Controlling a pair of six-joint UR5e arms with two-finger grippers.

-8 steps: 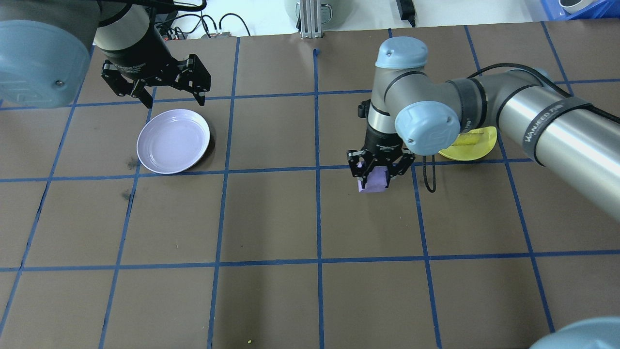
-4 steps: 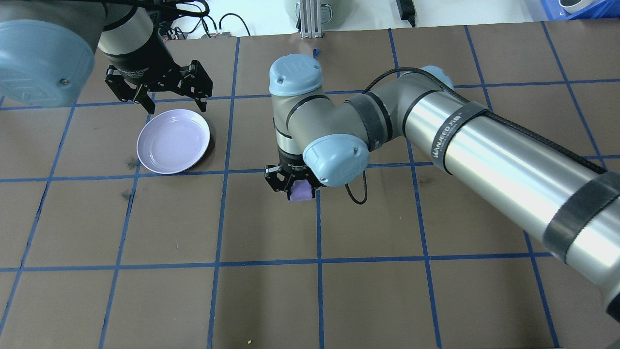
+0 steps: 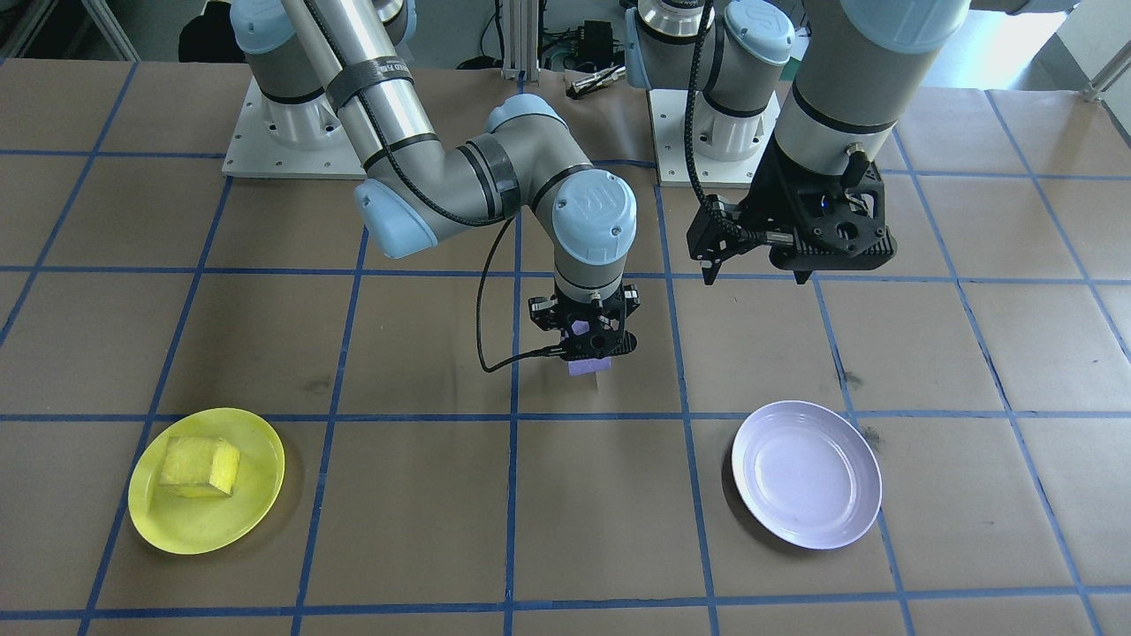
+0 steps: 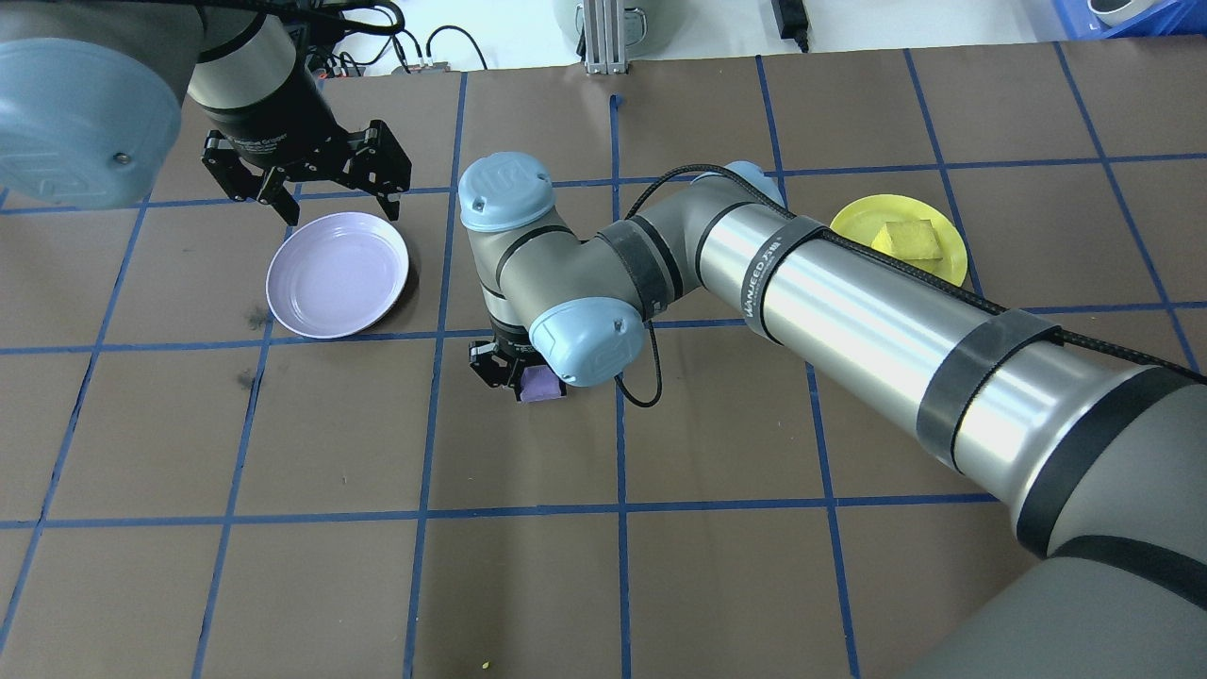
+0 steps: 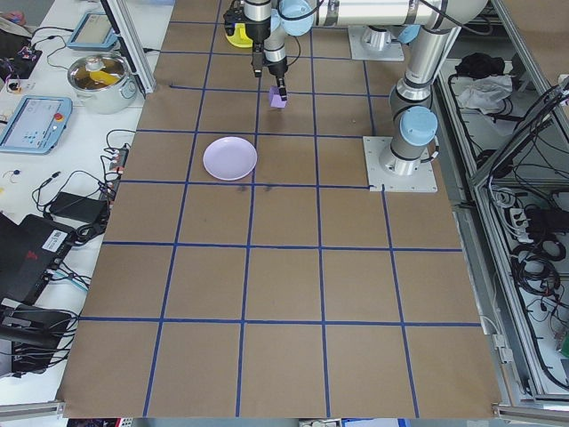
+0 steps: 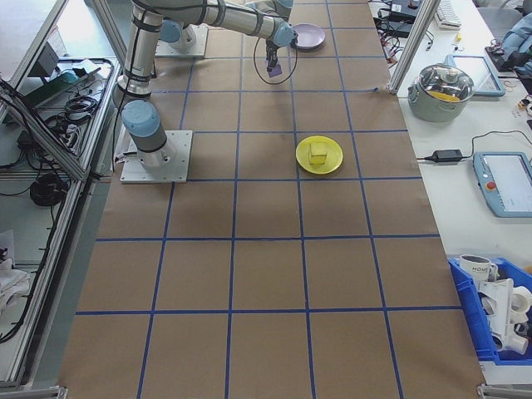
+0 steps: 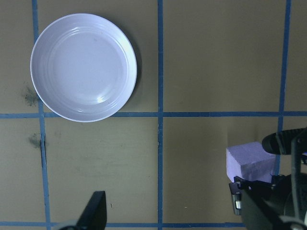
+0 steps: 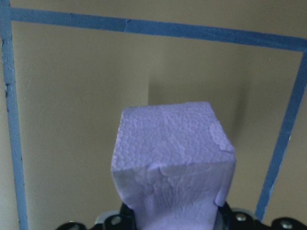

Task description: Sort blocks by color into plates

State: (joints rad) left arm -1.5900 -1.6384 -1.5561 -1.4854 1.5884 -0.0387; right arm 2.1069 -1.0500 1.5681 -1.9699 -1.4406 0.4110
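The purple block (image 4: 542, 385) is clamped in the right end effector (image 4: 514, 370) above the bench, well short of the lavender plate (image 4: 338, 274). Foam: judged light, soft, easily crushed; opposite flat faces suit gripping. The left end effector (image 4: 325, 184) is spread apart, empty.

Brown table (image 4: 528, 585) – blue grid tape, yellow plate (image 4: 853, 222), lavender plate (image 4: 337, 274)

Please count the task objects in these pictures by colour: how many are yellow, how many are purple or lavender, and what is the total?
Yellow: 2, the yellow plate and the yellow block lying in it.
Purple or lavender: 2, the lavender plate, which has nothing in it, and the purple block held in the right tool.
Total: 4.
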